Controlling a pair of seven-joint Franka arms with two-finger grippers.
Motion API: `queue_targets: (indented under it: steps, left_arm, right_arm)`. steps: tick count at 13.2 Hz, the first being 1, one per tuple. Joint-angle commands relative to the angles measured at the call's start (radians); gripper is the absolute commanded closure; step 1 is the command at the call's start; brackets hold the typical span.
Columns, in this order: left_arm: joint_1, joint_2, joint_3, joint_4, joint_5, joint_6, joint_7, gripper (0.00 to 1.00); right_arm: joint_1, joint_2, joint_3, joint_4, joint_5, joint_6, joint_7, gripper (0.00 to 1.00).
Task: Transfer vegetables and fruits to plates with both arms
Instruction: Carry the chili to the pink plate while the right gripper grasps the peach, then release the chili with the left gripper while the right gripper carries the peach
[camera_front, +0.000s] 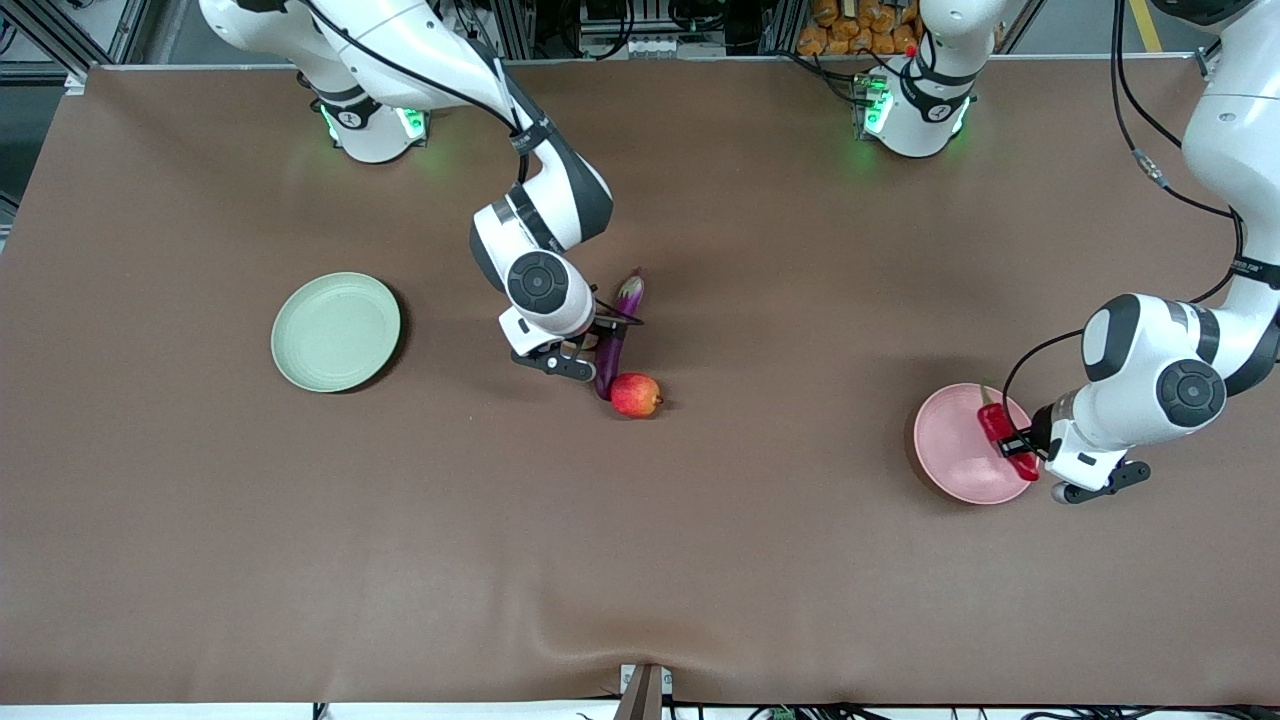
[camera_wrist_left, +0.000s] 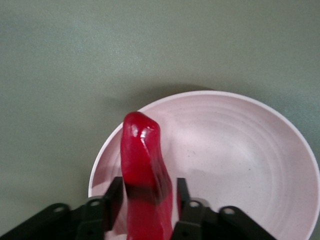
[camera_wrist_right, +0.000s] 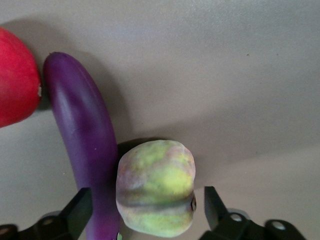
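Now mid-transfer: left gripper (camera_wrist_left: 145, 200) pinches the chili pepper (camera_wrist_left: 142, 165) over the pink plate (camera_wrist_left: 260, 150) — release next; right gripper (camera_wrist_right: 145, 210), fingers spread, straddles the peach (camera_wrist_right: 156, 187) beside the eggplant (camera_wrist_right: 82, 140) — closing next.

A robotics lab or test cell, by the look of it. Two white arms are bolted by their bases (camera_front: 372, 128) to a table (camera_front: 640, 560) covered in one plain brown cloth. Above the table's top edge run aluminium frame rails (camera_front: 90, 35), loose black cables (camera_front: 640, 25) and what may be a heap of orange objects (camera_front: 860, 25).
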Motion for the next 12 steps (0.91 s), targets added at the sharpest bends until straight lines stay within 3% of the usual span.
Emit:
queue_targets:
  steps: [1,2,3,9,12]
  left_arm:
    - [-0.012,0.001,0.007,0.017,0.024,-0.004,-0.013,0.00]
    - [-0.012,-0.004,0.005,0.017,0.024,-0.004,-0.013,0.00]
    - [-0.012,-0.008,0.001,0.020,0.022,-0.007,-0.015,0.00]
    - [-0.017,-0.060,-0.056,0.020,0.007,-0.049,-0.018,0.00]
    - [-0.019,-0.082,-0.123,0.017,0.007,-0.081,-0.025,0.00]
  right_arm:
    - [0.010,-0.003,-0.005,-0.009,0.005,0.010,0.004,0.75]
    - [0.010,-0.003,-0.005,-0.023,0.005,0.014,0.000,0.95]
    - [0.007,-0.005,-0.005,-0.023,0.003,0.008,-0.014,1.00]
    - [-0.200,-0.112,-0.022,0.038,0.000,-0.277,-0.340,1.00]
    - [-0.348,-0.118,-0.066,0.081,-0.012,-0.375,-0.663,1.00]
